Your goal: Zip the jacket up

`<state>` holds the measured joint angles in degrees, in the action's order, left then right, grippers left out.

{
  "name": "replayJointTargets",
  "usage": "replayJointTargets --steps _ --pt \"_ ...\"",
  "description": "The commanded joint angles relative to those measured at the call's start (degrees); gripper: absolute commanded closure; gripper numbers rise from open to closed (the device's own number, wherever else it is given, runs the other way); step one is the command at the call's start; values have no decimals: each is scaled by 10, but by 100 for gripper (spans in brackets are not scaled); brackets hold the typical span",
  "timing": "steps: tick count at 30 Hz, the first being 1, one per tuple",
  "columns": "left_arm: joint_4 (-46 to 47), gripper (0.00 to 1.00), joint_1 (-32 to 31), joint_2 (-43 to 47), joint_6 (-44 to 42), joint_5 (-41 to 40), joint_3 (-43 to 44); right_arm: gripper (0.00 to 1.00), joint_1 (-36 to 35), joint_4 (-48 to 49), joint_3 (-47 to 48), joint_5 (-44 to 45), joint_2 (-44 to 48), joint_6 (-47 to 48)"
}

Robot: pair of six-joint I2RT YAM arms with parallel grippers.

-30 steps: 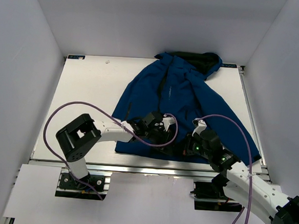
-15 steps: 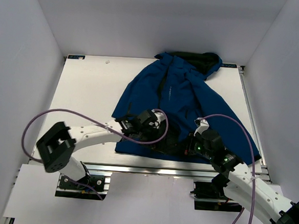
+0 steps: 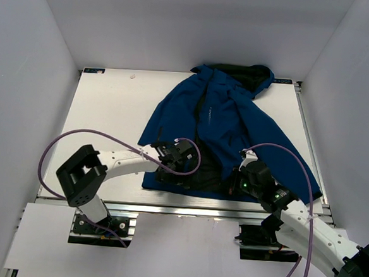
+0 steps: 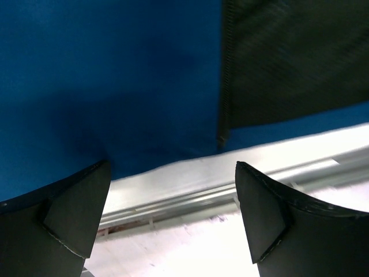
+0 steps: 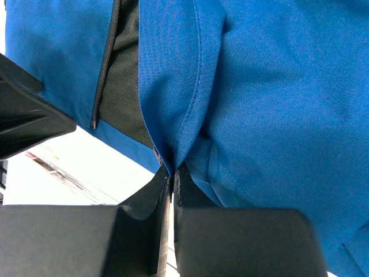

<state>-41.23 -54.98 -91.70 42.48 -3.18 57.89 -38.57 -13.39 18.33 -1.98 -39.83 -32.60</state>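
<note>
Grip had gone from the left hand (image 4: 173, 170), spread wide and empty over the jacket (image 3: 227, 116) hem. The right hand (image 5: 172, 179) stayed pinched on its front edge, so the zipper start likely needed regrasping.

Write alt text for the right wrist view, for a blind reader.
The right gripper, shut, pinches a fold of the royal-blue jacket at its bottom edge. To the left, a dark zipper runs beside a strip of black lining, the front unzipped there.
</note>
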Motion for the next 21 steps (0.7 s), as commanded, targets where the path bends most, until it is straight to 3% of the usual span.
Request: replayJointTargets --steps 1,18,21 --pt "-13 2 1 -13 3 -27 29 100 5 14 2 13 -2 3" --pt "-37 8 -17 -116 44 -91 68 100 9 14 -19 16 2 -10" --pt "-44 17 -21 -138 45 -97 77 100 10 15 -22 16 -2 -11"
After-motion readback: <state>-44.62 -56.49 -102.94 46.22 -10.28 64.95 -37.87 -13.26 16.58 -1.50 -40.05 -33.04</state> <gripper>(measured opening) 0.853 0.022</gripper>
